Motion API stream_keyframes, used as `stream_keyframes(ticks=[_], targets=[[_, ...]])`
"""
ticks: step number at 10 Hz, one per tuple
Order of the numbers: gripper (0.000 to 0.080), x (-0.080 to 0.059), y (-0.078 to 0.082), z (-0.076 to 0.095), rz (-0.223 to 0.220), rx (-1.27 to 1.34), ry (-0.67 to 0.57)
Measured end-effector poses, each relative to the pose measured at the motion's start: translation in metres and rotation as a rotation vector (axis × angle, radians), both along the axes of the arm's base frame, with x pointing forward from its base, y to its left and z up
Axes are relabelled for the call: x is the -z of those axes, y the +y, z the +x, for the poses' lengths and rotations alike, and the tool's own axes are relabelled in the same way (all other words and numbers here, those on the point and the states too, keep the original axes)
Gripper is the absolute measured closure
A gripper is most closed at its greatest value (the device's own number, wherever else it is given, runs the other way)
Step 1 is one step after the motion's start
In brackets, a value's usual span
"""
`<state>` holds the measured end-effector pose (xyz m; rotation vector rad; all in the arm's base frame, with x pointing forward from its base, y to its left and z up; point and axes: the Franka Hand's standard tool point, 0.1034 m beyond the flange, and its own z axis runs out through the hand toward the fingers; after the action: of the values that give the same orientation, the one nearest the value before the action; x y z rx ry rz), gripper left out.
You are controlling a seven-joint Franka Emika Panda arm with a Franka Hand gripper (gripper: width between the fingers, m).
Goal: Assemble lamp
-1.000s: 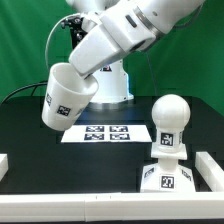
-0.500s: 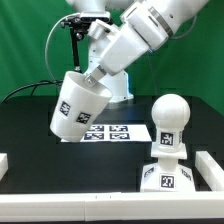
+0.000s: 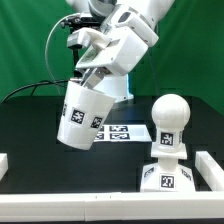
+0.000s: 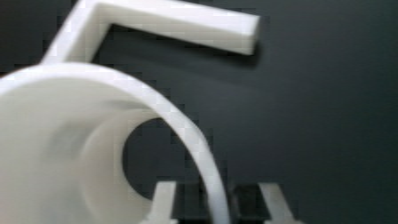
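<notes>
My gripper (image 3: 92, 78) is shut on the rim of the white cup-shaped shade (image 3: 84, 114) and holds it tilted in the air over the black table, at the exterior view's left. The shade carries black-and-white tags. In the wrist view the shade (image 4: 80, 140) fills the lower left of the picture, and its thin wall runs between my two fingers (image 4: 169, 200). The round-headed bulb (image 3: 169, 122) stands upright in the blocky base (image 3: 165, 172) at the exterior view's right, apart from the shade.
The marker board (image 3: 118, 134) lies flat on the table behind the shade. The white robot pedestal (image 3: 115, 85) stands at the back. White border rails (image 3: 213, 168) line the table's edges; one corner of them (image 4: 169, 28) shows in the wrist view.
My gripper has carried the shade toward the exterior view's right and a little lower. The shade has turned, its open end now facing upward toward my gripper.
</notes>
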<state>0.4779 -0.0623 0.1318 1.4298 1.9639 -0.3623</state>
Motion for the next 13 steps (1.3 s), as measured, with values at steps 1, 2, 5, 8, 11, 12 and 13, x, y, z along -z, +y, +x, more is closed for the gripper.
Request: stream_keyframes(ticks=[1,2,5,8,11,12,13], targets=[[0.0755,0.001,0.001,0.000,0.004,-0.011,0.007],[0.0755,0.005,0.000,0.001,0.031,-0.116,0.028],[0.0755,0.002,-0.023,0.002,0.011,-0.247,0.084],[0.0755,0.005,-0.032,0.004,-0.164,-0.209,0.028],[0.0755,0.008,-0.029,0.003,-0.324,-0.170,-0.051],[0.0756,0.012,-0.026,0.002,-0.345,-0.179,-0.046],[0.0755,0.014,-0.024,0.002,-0.320,-0.183,-0.038]])
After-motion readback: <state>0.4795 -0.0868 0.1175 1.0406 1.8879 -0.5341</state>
